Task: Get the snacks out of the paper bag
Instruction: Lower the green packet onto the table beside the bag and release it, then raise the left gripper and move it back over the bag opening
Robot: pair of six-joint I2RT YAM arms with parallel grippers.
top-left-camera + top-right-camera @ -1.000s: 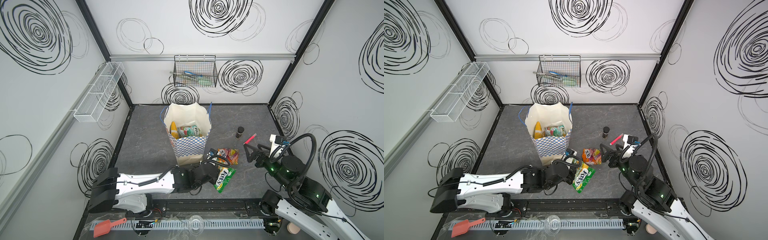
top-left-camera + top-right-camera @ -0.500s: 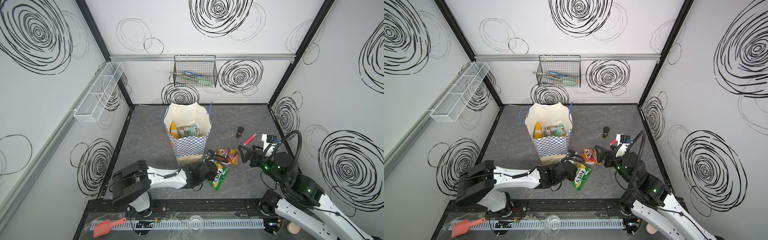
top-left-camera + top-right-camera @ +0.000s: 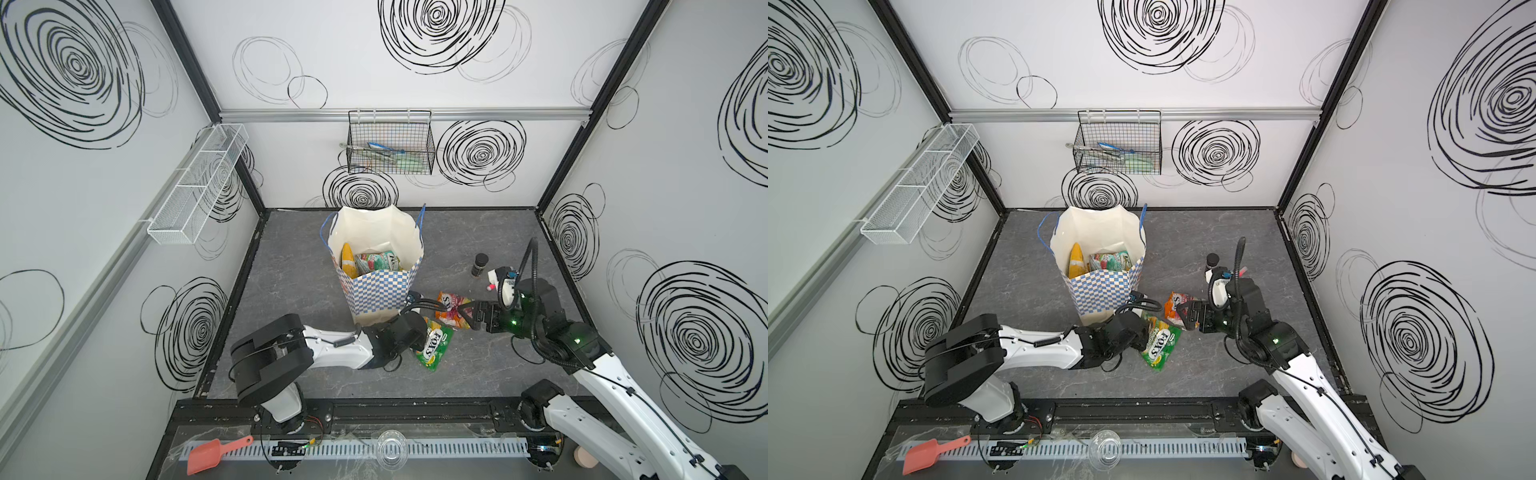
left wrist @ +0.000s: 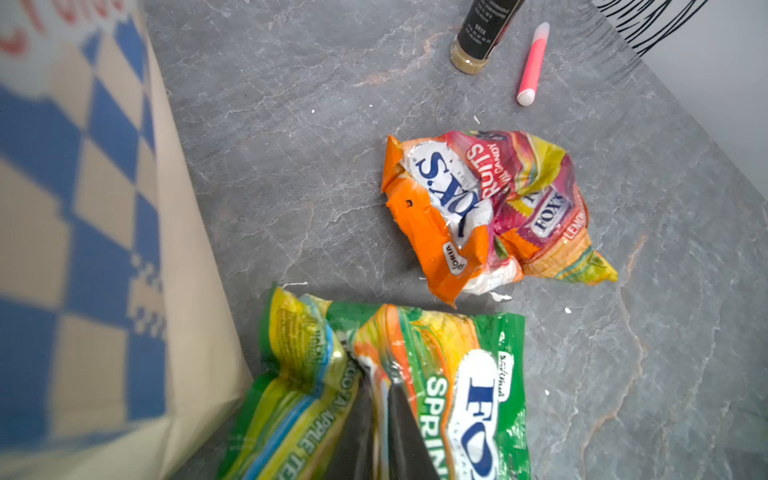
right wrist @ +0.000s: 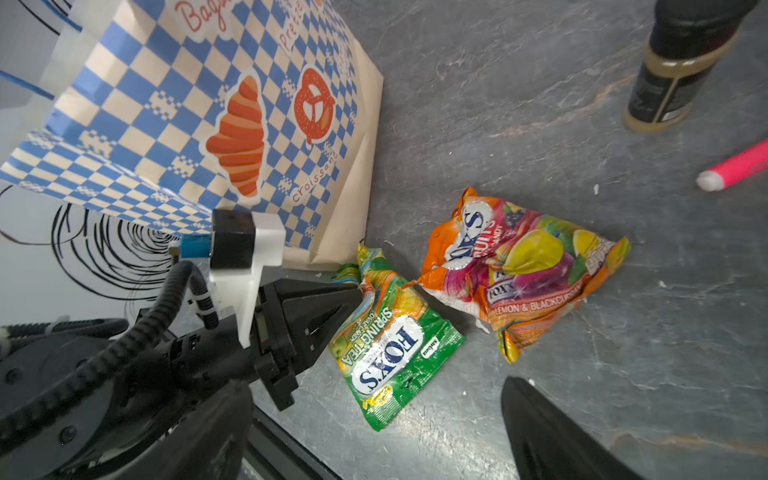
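The paper bag (image 3: pixel 376 291) (image 3: pixel 1100 291) stands upright and open at mid-table, with a yellow packet (image 3: pixel 348 259) and a teal-and-pink packet (image 3: pixel 378 262) still inside. Two snacks lie on the table at its base: a green FOX'S packet (image 3: pixel 434 349) (image 5: pixel 395 332) and an orange one (image 3: pixel 451 305) (image 4: pixel 490 208). My left gripper (image 3: pixel 424 328) (image 4: pixel 380 386) lies low beside the bag's base, jaws pinching a fold of the green packet. My right gripper (image 3: pixel 465 316) (image 5: pixel 378 386) hangs wide open just right of the orange packet, holding nothing.
A small dark jar (image 3: pixel 478 264) and a pink marker (image 4: pixel 534 62) stand and lie right of the packets, behind my right wrist. A wire basket (image 3: pixel 390 143) hangs on the back wall and a white mesh shelf (image 3: pixel 195 187) on the left wall.
My right gripper has swung left, from near the marker to the orange packet's right end. My left arm has come down, lowering the green packet onto the table by the bag.
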